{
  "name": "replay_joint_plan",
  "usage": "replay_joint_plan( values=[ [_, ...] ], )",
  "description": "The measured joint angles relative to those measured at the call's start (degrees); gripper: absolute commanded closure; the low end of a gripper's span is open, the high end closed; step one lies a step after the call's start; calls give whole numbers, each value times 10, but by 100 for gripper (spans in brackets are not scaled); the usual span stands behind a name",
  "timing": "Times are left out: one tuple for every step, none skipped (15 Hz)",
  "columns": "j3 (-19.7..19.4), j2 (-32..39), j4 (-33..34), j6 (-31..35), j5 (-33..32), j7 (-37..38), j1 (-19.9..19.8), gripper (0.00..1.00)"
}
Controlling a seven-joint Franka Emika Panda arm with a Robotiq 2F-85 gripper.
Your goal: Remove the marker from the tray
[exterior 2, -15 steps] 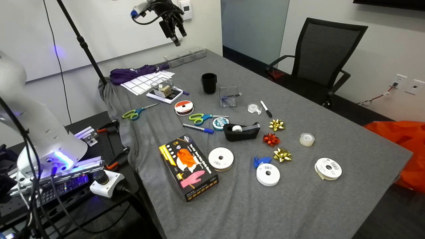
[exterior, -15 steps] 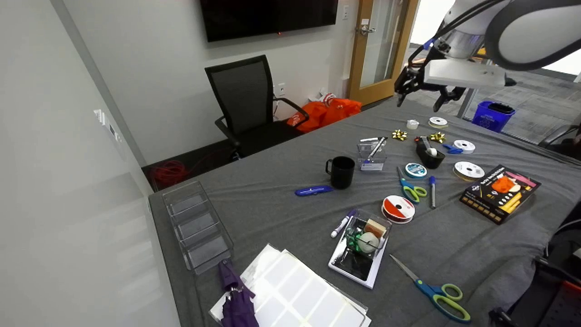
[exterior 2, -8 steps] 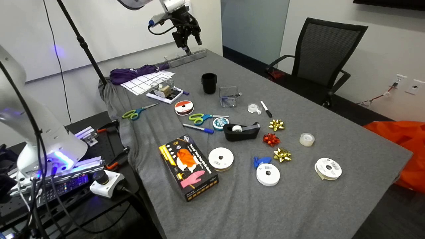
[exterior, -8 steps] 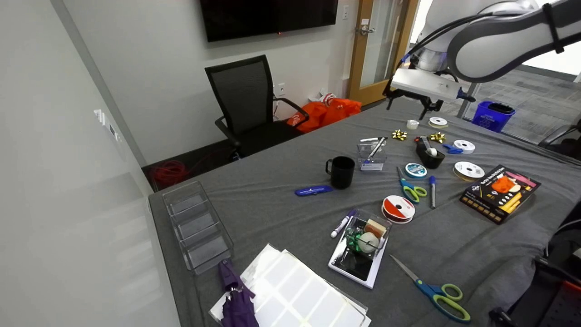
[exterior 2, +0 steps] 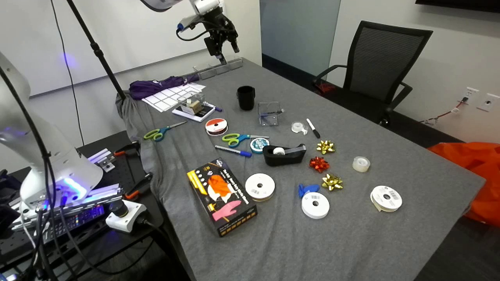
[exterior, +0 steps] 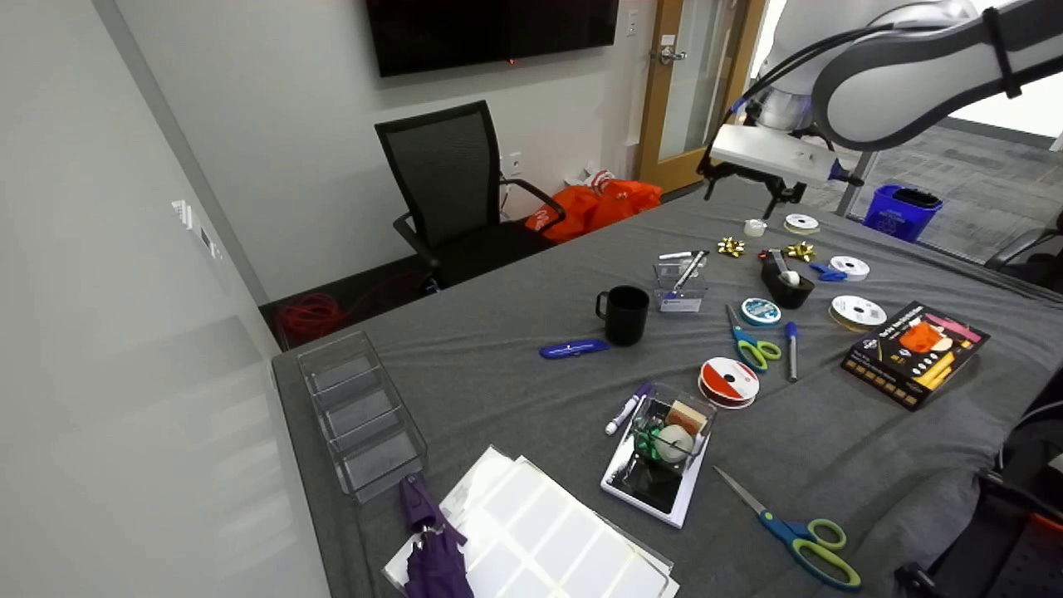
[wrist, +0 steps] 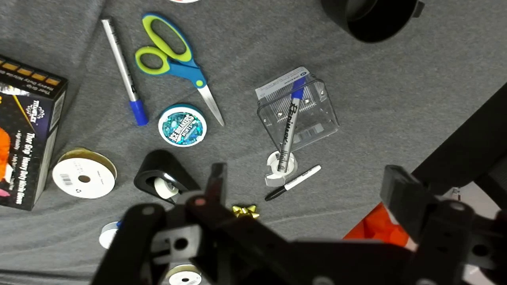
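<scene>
A silver marker with a blue cap (wrist: 290, 134) leans in a small clear plastic tray (wrist: 317, 136), cap end inside and the bare end sticking out over the rim. The marker (exterior: 688, 274) and tray (exterior: 683, 306) also show in both exterior views, the tray (exterior 2: 268, 122) standing on the grey cloth near the black mug. My gripper (wrist: 307, 172) is open, with nothing between its fingers. In both exterior views the gripper (exterior: 737, 207) (exterior 2: 230, 57) hangs above the table, apart from the tray.
A black mug (wrist: 378, 23), a tape roll (wrist: 292, 162) and a black-and-white marker (wrist: 295, 182) lie around the tray. Scissors (wrist: 184, 67), a mint tin (wrist: 182, 126), another blue-capped marker (wrist: 122, 71), a tape dispenser (wrist: 158, 170) and a glove box (wrist: 23, 134) lie to one side.
The arm has swung and lowered over the table, mostly between the first and second moments, and only slightly since. The gripper stays open. The marker and tray have not moved.
</scene>
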Motion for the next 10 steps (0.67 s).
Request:
replay_joint_plan(
  values=[
    [-6, 3, 0, 1, 0, 0, 5, 0],
    [-12, 10, 2, 1, 0, 0, 8, 0],
    [-18, 20, 5, 1, 3, 1, 11, 0],
    [-23, 33, 13, 1, 10, 3, 12, 0],
    [-27, 48, 21, 2, 19, 5, 14, 0],
    [-32, 64, 31, 4, 30, 5, 15, 0],
    [-36, 79, 39, 8, 41, 6, 16, 0],
    [-40, 94, 48, 13, 52, 6, 18, 0],
    [-44, 109, 56, 19, 64, 6, 19, 0],
    [-49, 123, 63, 28, 74, 6, 20, 0]
  ],
)
